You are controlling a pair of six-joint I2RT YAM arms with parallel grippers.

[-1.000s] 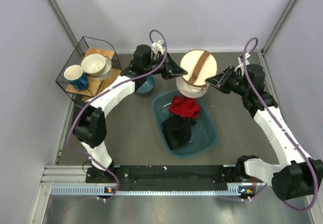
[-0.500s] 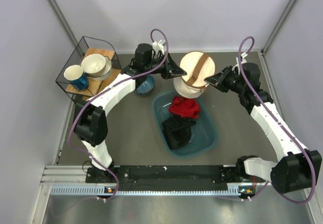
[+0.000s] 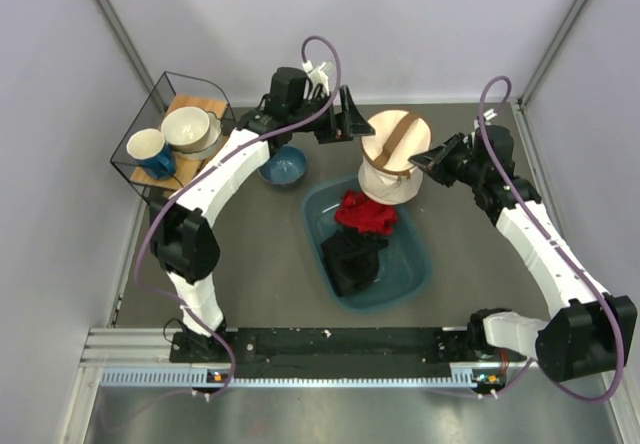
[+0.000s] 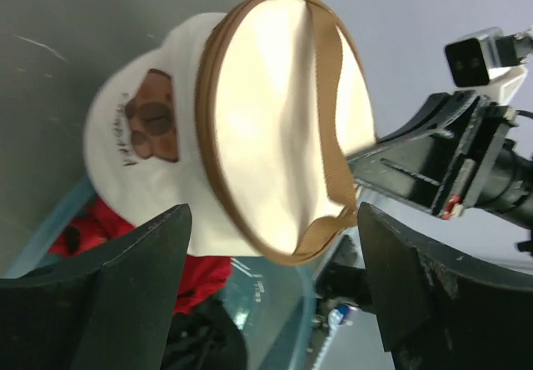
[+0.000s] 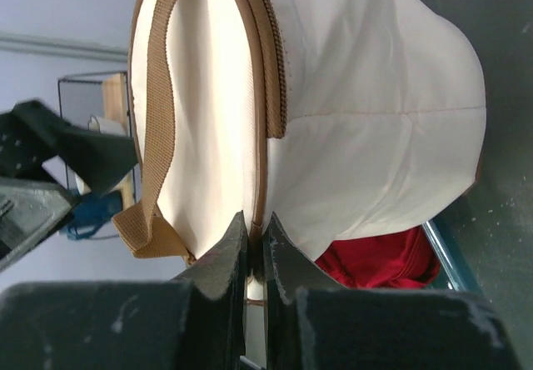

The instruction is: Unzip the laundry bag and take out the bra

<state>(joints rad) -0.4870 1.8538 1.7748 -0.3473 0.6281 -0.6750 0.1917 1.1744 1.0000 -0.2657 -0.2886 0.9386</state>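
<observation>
The laundry bag (image 3: 393, 154) was found clamped at its rim by the right pincer (image 3: 420, 160), its flat face turned toward the left pincer (image 3: 352, 126), spread apart just beside.

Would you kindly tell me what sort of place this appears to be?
Probably a robot lab test cell: plain grey partition walls, white robot arms bolted to a metal rail, and a teal plastic tub of clothes.

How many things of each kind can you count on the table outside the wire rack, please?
Bags: 1, the laundry bag
Tubs: 1, the teal tub
Cloths: 2, the red cloth and the black cloth
Bowls: 1, the blue bowl
Total: 5
</observation>
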